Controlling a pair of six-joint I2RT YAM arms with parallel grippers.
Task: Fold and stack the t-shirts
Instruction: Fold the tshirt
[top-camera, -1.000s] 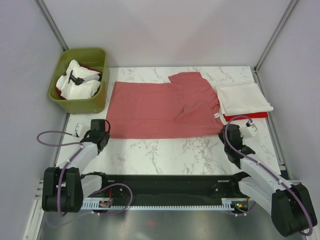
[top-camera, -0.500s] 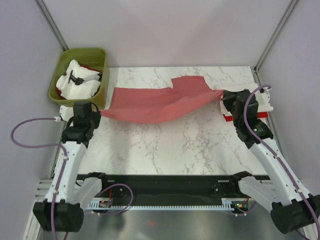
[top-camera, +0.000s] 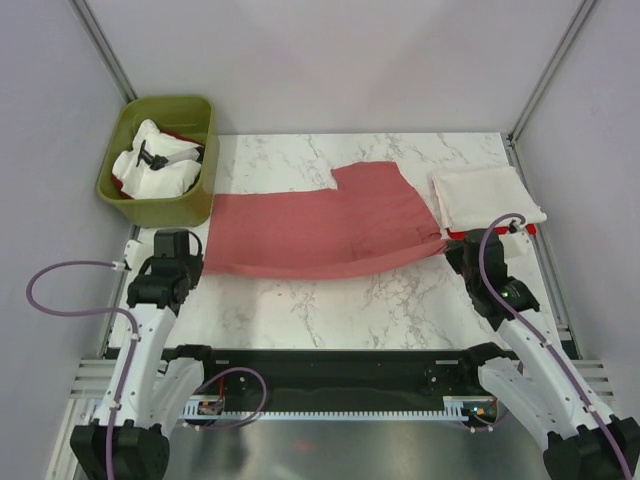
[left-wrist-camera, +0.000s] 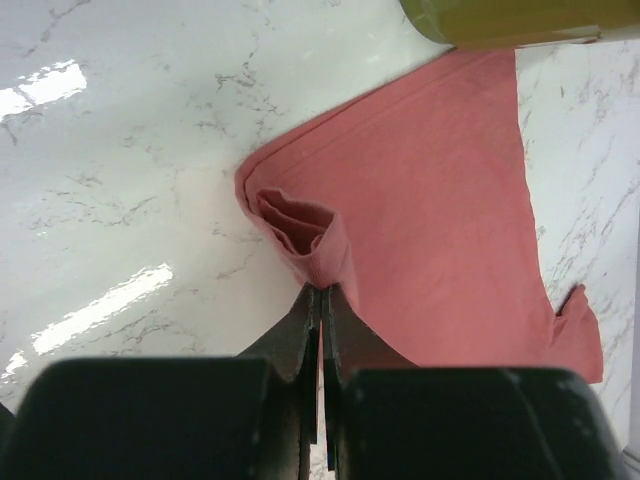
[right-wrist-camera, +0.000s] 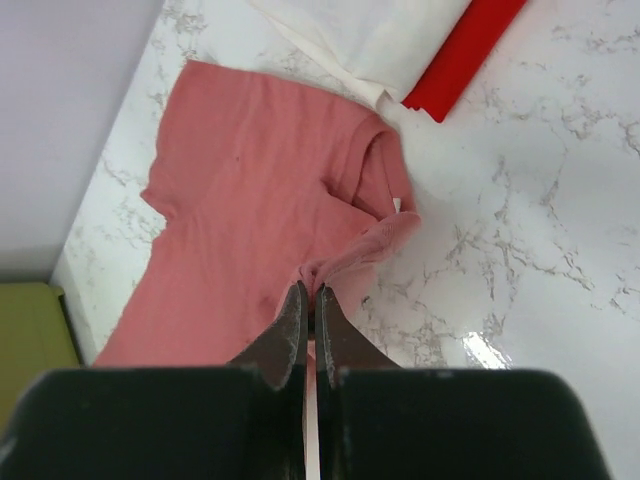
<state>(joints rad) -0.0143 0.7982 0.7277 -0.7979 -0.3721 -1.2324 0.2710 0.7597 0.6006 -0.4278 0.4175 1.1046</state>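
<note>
White marble desk (top-camera: 330, 300) fills my view between pale walls. Spread across its middle lies the dusty salmon-red cotton t-shirt (top-camera: 310, 225), its near edge curving between my two arms. At the far left corner stands an olive-green plastic bin (top-camera: 158, 208) holding white cloth. On the right lies the folded cream-white shirt (top-camera: 487, 195), resting on a bright red shirt (right-wrist-camera: 465, 50). My left pincer (left-wrist-camera: 320, 292) is clamped on the salmon shirt's bunched left corner. My right pincer (right-wrist-camera: 309, 292) pinches its right corner.
</note>
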